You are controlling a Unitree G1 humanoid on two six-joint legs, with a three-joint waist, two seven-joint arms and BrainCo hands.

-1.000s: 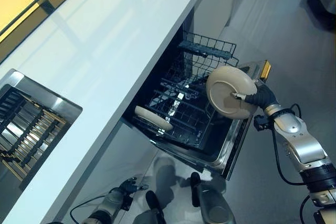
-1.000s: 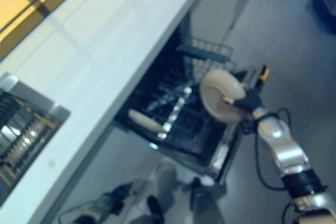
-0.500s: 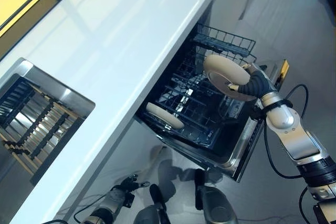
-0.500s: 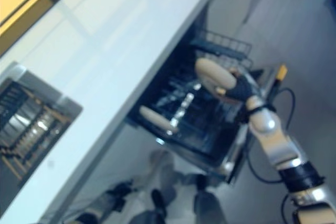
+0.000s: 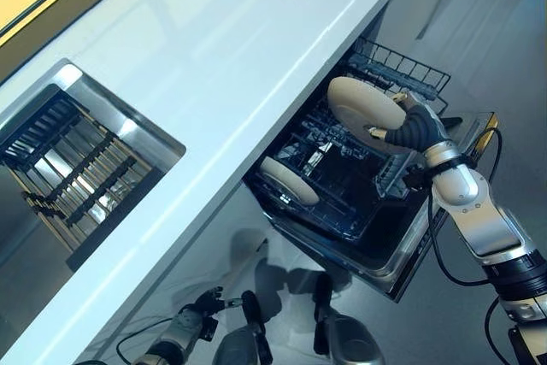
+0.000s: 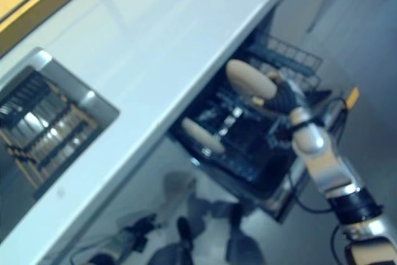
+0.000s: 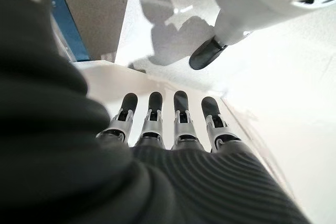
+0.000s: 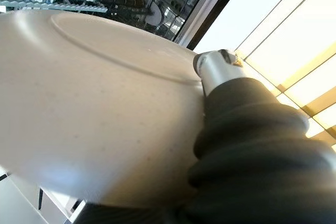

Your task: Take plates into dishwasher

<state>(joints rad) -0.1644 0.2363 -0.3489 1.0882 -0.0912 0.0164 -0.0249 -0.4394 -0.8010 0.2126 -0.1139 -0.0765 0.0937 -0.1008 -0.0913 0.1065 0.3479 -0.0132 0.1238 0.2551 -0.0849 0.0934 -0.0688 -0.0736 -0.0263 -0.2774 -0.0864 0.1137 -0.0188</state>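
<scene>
Starting at the left, a sink point(image 5: 94, 156) with a slatted rack inside is sitting sunk into the white countertop point(image 5: 256, 32), and low down the left hand point(image 7: 168, 124) is hanging idle near the floor, its fingers lying straight side by side and holding nothing. Moving right, the dishwasher point(image 5: 402, 254) is standing open under the counter edge with its lower rack point(image 5: 342, 185) pulled out, and one plate point(image 5: 289, 180) is already standing on edge among the tines. Further right, the right hand point(image 5: 408, 128) is carrying a second plate point(image 5: 365, 103) tilted above the rack, pinching its rim between the thumb and the fingers beneath. The likely trouble from here is the rim catching on the rack's raised back wire or the counter edge as it goes down, which could twist it out of that narrow pinch, or it could land across the tines instead of between them. The right wrist view is showing the thumb pressed on the plate's face, which the head views barely resolve; both the head views and the right wrist view are showing the rack's slots.
</scene>
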